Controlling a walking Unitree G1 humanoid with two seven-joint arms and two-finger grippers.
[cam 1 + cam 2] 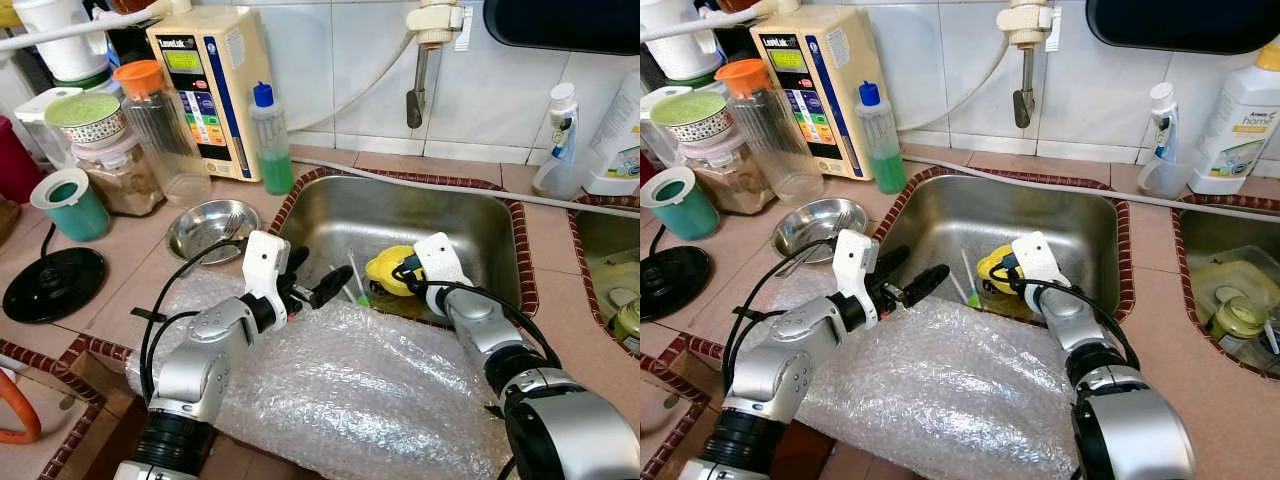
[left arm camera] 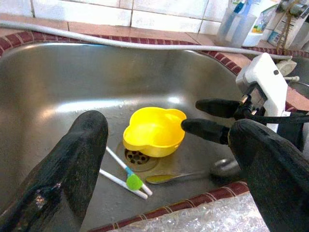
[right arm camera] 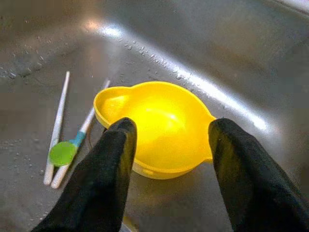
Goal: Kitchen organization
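Reaching into the steel sink, right tool sits low over the yellow bowl, fingers spread wide on either side of its near rim, nothing gripped. Bowl rests on the sink floor over the drain, roughly sink center. At bowl's 8 o'clock in the left wrist view lie two white sticks, one with a green round tip; a spoon lies at 5 o'clock. Left tool hovers over the sink's near-left edge, fingers apart, empty, above bubble wrap spread on the bench. Small steel dish sits on bench at sink's 9 o'clock; green soap bottle at 11 o'clock.
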